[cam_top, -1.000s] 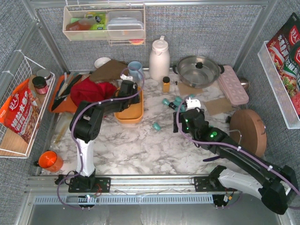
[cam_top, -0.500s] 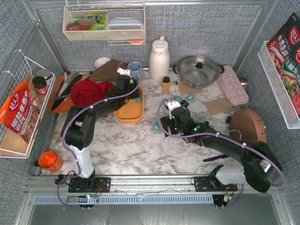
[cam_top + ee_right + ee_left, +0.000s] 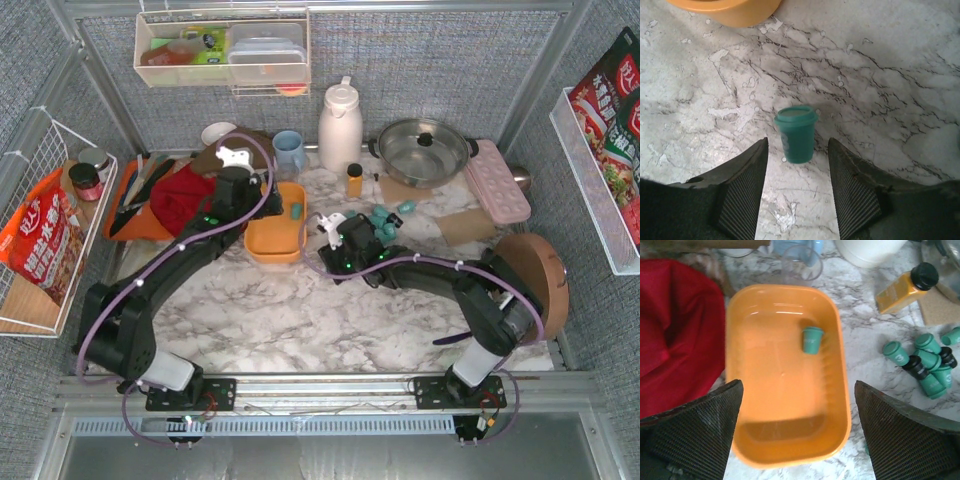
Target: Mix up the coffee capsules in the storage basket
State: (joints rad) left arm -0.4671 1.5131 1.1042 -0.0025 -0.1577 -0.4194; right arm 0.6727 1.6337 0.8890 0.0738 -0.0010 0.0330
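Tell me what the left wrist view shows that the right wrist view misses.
Only the left wrist: one teal capsule inside the orange basket, a cluster of capsules on the marble table, an amber bottle, a red cloth. Only the right wrist: a lone capsule on the marble. Both: the basket, just its edge in the right wrist view.

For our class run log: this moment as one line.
left gripper: open at storage basket, one capsule inside | right gripper: open, straddling teal capsule
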